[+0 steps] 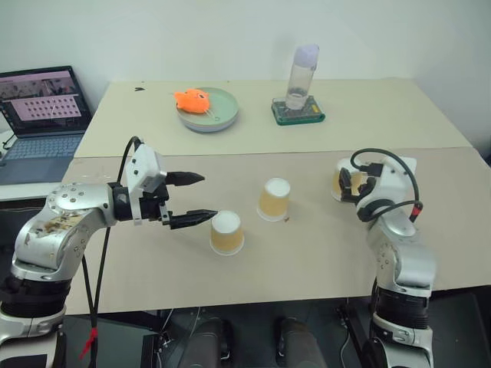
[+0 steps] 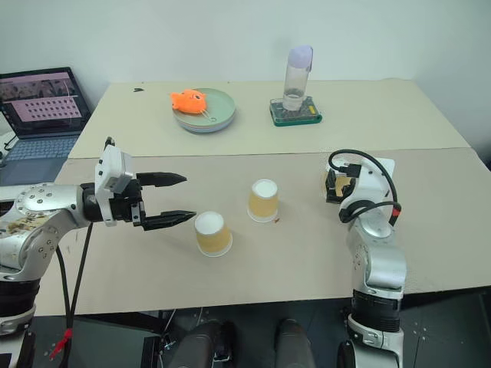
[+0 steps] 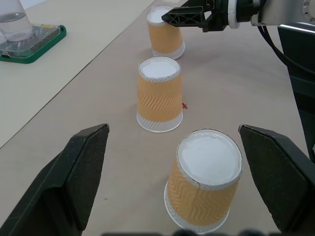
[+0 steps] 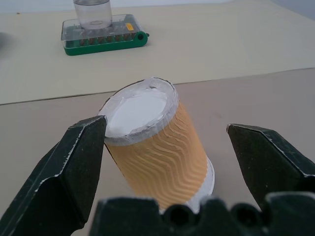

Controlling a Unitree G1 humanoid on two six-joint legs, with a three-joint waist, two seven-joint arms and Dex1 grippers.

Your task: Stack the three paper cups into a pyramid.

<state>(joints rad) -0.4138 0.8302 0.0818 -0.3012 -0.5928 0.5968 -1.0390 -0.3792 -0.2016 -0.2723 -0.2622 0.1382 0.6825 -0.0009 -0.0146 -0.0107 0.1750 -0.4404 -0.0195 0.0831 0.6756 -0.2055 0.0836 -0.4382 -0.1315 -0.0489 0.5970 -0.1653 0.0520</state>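
The right paper cup (image 4: 155, 147), upside down at the table's right, is tipped against one finger of the spread-open right gripper (image 4: 162, 142); the left gripper (image 1: 192, 199), also apart, is level beside the near-left cup (image 1: 227, 233).

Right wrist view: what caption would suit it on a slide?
Open right gripper straddling an upside-down paper cup, not yet gripping; clear bottle on its green tray behind.

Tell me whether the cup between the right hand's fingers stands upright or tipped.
Tipped. In the right wrist view the cup, upside down with its white base up, leans to one side between the open right hand.
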